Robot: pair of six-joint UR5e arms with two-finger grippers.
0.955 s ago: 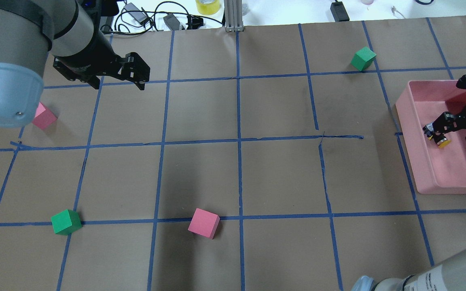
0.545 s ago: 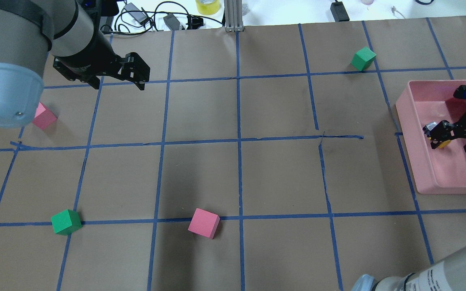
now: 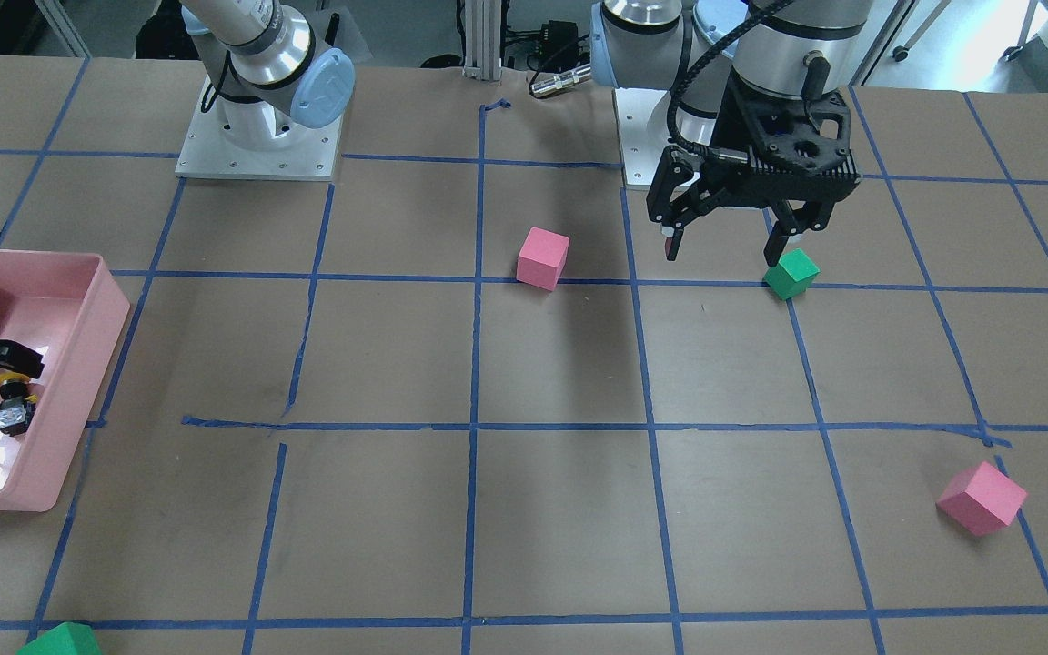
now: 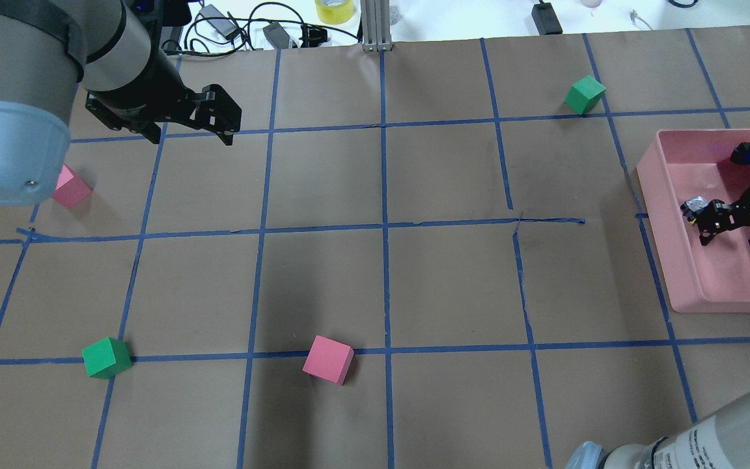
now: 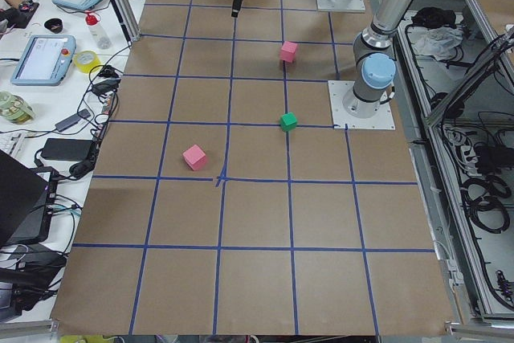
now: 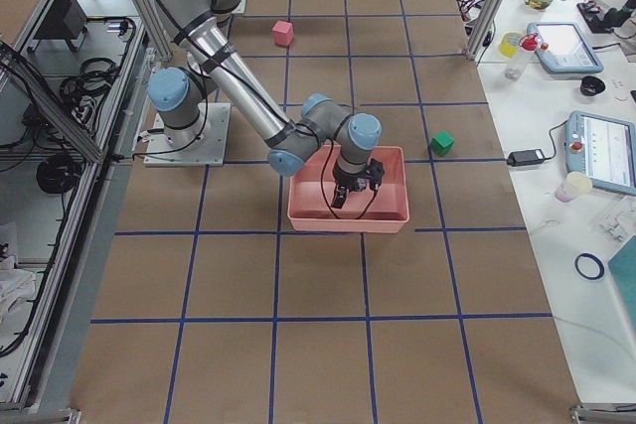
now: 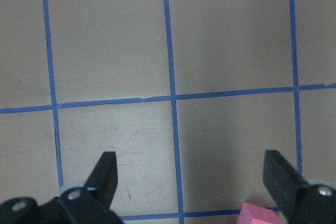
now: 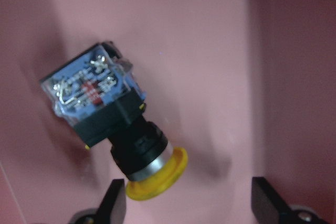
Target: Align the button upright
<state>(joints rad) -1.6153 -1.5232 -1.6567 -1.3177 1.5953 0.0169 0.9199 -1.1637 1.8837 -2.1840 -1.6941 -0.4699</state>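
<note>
The button (image 8: 113,135) lies on its side in the pink tray (image 4: 713,296), at 3 o'clock on the surface (image 4: 440,280). In the right wrist view its yellow cap points to 5 o'clock. The right tool (image 8: 190,200), fingers apart, should straddle the black neck before tipping it. The left tool (image 7: 191,174) hangs spread too. Overhead, the right tool hides the cap, and cap-finger contact is unclear.

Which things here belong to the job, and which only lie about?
Job: button, on its side in the tray; right hand, open by it.
Lying about: pink cubes; green cubes; left hand, open, empty.
</note>
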